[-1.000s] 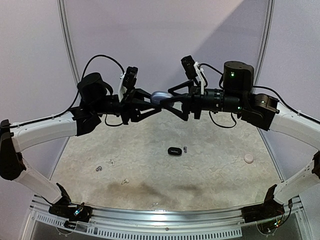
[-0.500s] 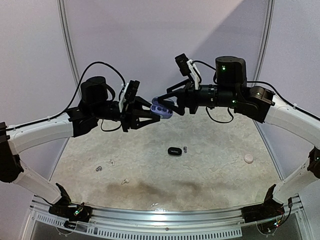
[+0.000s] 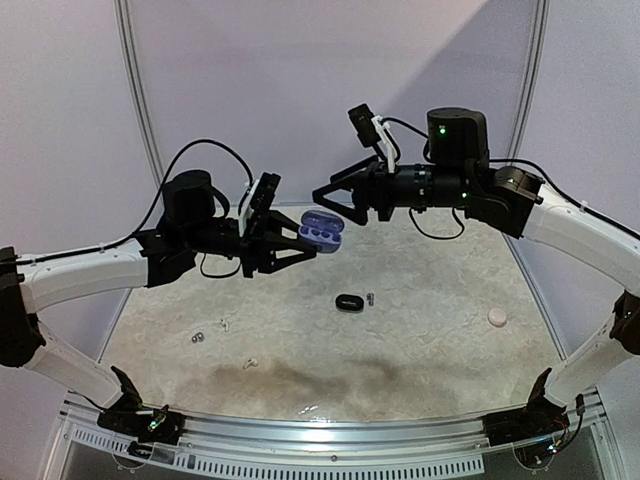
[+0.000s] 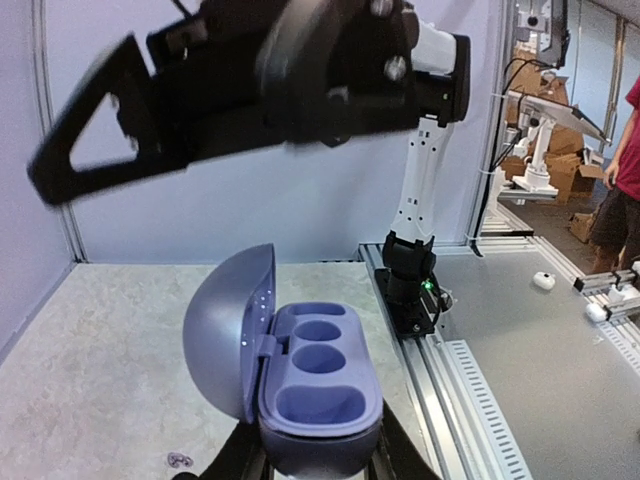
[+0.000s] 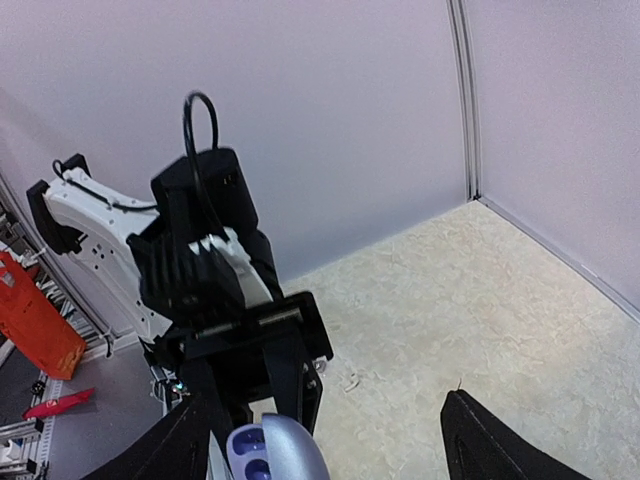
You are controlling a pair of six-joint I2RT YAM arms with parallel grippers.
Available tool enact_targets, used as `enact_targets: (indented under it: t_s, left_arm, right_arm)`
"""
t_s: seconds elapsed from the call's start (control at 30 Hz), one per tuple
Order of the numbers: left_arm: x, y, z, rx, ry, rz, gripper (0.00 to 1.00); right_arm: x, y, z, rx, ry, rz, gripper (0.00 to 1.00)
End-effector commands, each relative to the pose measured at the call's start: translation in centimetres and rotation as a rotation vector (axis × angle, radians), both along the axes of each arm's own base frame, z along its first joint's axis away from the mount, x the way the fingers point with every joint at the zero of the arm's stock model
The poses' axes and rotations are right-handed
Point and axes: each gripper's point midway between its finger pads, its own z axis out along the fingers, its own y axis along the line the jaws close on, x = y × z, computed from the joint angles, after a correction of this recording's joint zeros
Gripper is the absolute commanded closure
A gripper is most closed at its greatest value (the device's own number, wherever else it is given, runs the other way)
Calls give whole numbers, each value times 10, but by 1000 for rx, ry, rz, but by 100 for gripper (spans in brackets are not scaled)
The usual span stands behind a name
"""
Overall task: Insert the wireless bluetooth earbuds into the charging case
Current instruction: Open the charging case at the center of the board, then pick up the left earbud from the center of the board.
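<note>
- Beige speckled tabletop (image 3: pixel 430 350) nearest, scattered with loose earbuds (image 3: pixel 198 338): silvery-grey specks near left, a pale bit (image 3: pixel 250 363) close by, a black oval piece (image 3: pixel 348 302) mid-table with a tiny grey bit (image 3: pixel 370 298) just to its right. Too small to sort into pairs.
- Round pale disc (image 3: pixel 497 316) to the right, well apart from everything else.
- Higher up, clear of the table, lilac charging case (image 4: pixel 320 390) pinched at its base by the left gripper (image 3: pixel 308 238). Lid (image 4: pixel 228 330) swung open to the back, four hollows facing up, all bare.
- Farther back, right gripper (image 3: pixel 331 201) spread wide and holding nothing, just beyond the case and not touching it.
- Judged stage: case opened and presented, no earbud seated yet.
- To do the step well:
  - Hold the case level with the hollows up, or set it down near the black piece.
  - Lower the right gripper over one earbud alone, fingers straddling it.
  - Pinch lightly, given the likely risk of flicking so small a thing away.
  - Line it up over a matching hollow and let go only once seated.
</note>
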Motion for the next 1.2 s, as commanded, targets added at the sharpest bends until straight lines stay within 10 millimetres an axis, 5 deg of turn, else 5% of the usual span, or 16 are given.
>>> enact_targets:
  t_s: [0.0, 0.1, 0.23, 0.5, 0.63, 0.9, 1.0, 1.17]
  left_arm:
    - [5, 7, 0, -20, 68, 47, 100]
    - [10, 12, -7, -14, 89, 87, 100]
    - [15, 19, -14, -6, 97, 131, 100]
    - [23, 32, -21, 15, 85, 195, 100]
    - [25, 39, -25, 25, 82, 212, 100]
    - [31, 52, -31, 27, 102, 251, 100]
    - [34, 56, -32, 26, 106, 263, 100]
    - [39, 58, -32, 25, 110, 278, 100]
  right_arm:
    - [11, -10, 31, 75, 32, -7, 19]
    - [58, -45, 23, 64, 122, -262, 20]
    - [114, -106, -50, -119, 330, -679, 34]
    - [144, -118, -202, -643, 540, -842, 47]
    - [150, -113, -253, -752, 606, -848, 48]
    - [143, -108, -318, -873, 716, -816, 52]
    - [138, -98, -327, -848, 758, -763, 62]
    - [125, -94, -331, -843, 773, -711, 63]
